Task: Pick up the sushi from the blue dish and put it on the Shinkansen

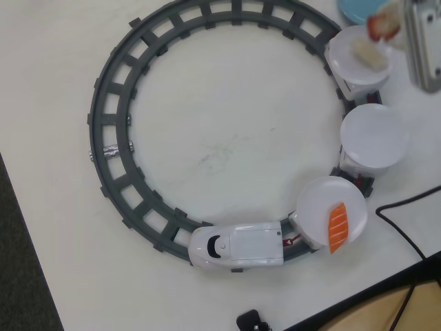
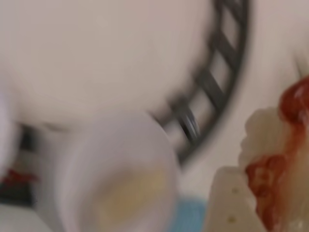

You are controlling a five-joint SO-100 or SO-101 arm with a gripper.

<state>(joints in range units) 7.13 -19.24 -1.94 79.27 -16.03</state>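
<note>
My gripper [image 1: 391, 26] is at the top right of the overhead view, shut on the sushi [image 1: 382, 25], which has a red-pink top. It holds the sushi in the air, over the edge of the rear white plate [image 1: 344, 62] of the Shinkansen [image 1: 238, 246]. That plate carries a plain beige piece [image 1: 367, 54]. The blue dish [image 1: 357, 8] shows only partly at the top edge. In the blurred wrist view the sushi [image 2: 270, 154] fills the right side between my gripper's [image 2: 273, 188] fingers [image 2: 226, 203], above the beige-piece plate [image 2: 87, 159] and a sliver of the blue dish [image 2: 193, 215].
The grey ring track [image 1: 114, 117] circles the table. The middle plate [image 1: 374, 136] is bare and the front plate [image 1: 320, 200] holds an orange salmon piece [image 1: 337, 227]. A black cable [image 1: 403, 234] runs at the lower right, by the table edge.
</note>
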